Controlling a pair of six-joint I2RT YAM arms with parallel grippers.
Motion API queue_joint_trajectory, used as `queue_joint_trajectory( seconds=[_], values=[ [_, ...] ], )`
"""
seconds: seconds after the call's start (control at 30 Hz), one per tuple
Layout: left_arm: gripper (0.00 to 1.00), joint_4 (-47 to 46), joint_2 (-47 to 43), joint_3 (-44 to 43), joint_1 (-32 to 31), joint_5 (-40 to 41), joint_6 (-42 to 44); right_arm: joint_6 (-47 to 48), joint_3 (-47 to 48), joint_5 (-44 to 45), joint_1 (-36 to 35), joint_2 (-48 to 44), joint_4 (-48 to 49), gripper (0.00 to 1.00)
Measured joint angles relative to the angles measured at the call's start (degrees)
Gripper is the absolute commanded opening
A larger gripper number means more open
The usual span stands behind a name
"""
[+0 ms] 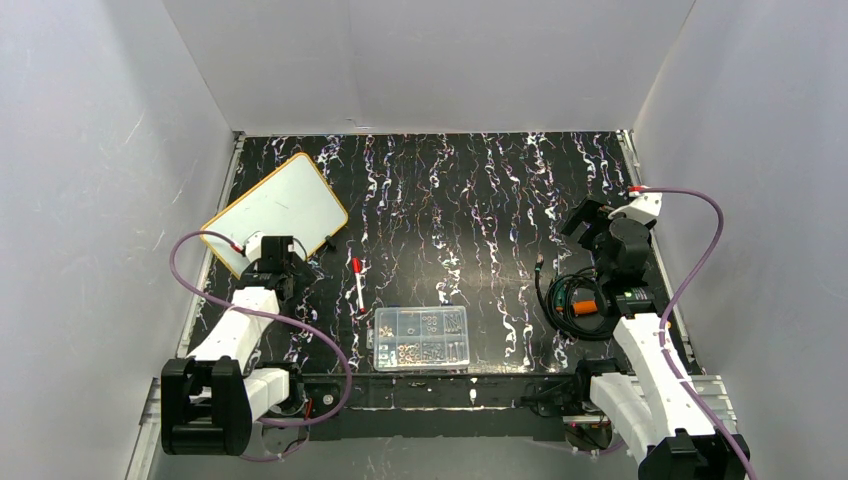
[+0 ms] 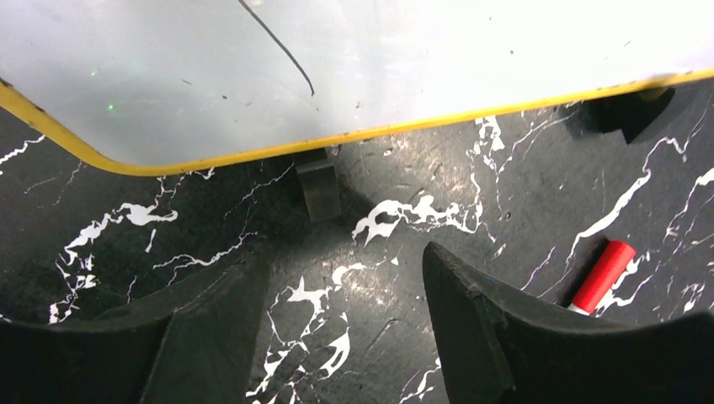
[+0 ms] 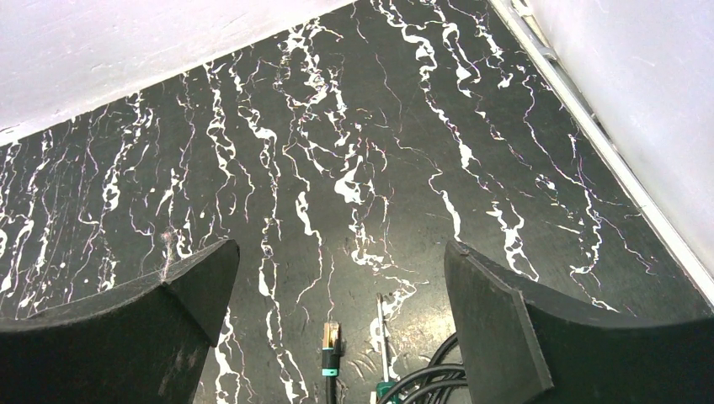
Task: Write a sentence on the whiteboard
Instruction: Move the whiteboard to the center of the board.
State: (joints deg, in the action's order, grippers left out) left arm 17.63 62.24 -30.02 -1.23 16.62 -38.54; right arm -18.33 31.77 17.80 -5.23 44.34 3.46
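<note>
The whiteboard (image 1: 275, 212) lies at the far-left corner of the desk (image 1: 480, 200), the left jaws spread wide and empty just off its near rim, the right jaws likewise wide and empty by the right edge.

The table (image 1: 470, 200), a black slab veined with white, carries the whiteboard (image 2: 337, 67) just ahead of the left gripper (image 2: 345, 252), whose jaws stand apart. The board rests on black clip feet (image 2: 318, 187), one of them directly beyond the gap. A red-capped marker (image 2: 602, 276) lies flat just outside that gripper's right-hand jaw, clear of the board, and a clear compartment box (image 1: 421, 338) sits behind and to the right of those jaws. Below the spread jaws of the right gripper (image 3: 341, 248) lies a coil of black cable (image 1: 575, 298), with its plug end (image 3: 331, 349) in line with the gap on the near side.
</note>
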Motion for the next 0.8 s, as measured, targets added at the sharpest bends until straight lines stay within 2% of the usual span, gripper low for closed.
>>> queue_joint_trajectory(
  seconds=[0.2,0.33,0.57,0.8],
  values=[
    [0.56,-1.95,2.03,0.07,0.00,2.69,-2.25,0.00,0.00,-0.15,0.00,0.00,-0.02,1.00],
    [0.47,-1.75,5.16,-0.74,0.00,4.44,-3.87,0.00,0.00,-0.17,0.00,0.00,-0.02,1.00],
    [0.46,-1.79,5.55,-1.14,0.00,6.88,-5.84,0.00,0.00,-0.17,0.00,0.00,-0.04,1.00],
    [0.39,-1.77,6.54,-2.21,0.00,7.39,-6.58,0.00,0.00,-0.20,0.00,0.02,-0.04,1.00]
  ],
)
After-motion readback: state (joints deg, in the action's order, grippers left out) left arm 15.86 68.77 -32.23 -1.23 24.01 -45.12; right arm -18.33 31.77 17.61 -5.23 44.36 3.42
